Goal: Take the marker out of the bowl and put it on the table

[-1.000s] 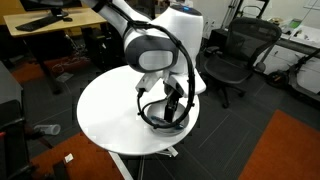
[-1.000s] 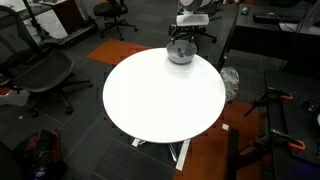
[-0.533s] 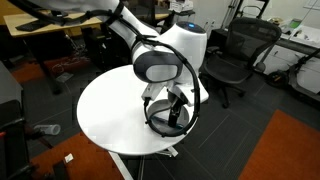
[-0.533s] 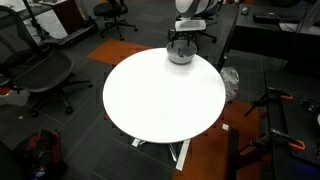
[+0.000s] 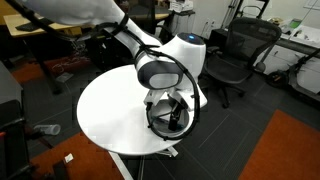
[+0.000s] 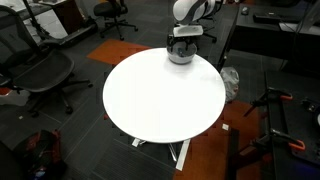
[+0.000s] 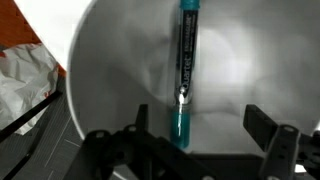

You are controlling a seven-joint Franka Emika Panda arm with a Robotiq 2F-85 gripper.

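The marker [image 7: 184,70], a slim dark stick with a teal end, lies inside the grey bowl [image 7: 120,60] in the wrist view. My gripper [image 7: 200,125] is open, its dark fingers straddling the marker's teal end just above the bowl floor. In both exterior views the gripper [image 5: 168,112] [image 6: 182,40] reaches down into the bowl [image 5: 168,126] [image 6: 181,55], which stands near the edge of the round white table [image 5: 105,115] [image 6: 160,95]. The marker is mostly hidden in the exterior views.
Black office chairs [image 5: 235,55] [image 6: 35,70] stand around the table. A wooden desk [image 5: 45,30] is behind it. White crumpled material [image 7: 22,85] lies on the floor beyond the table's edge. An orange carpet patch [image 5: 290,150] lies nearby.
The arm has lowered a little toward the bowl, bringing the gripper further into it. The marker and bowl have not moved.
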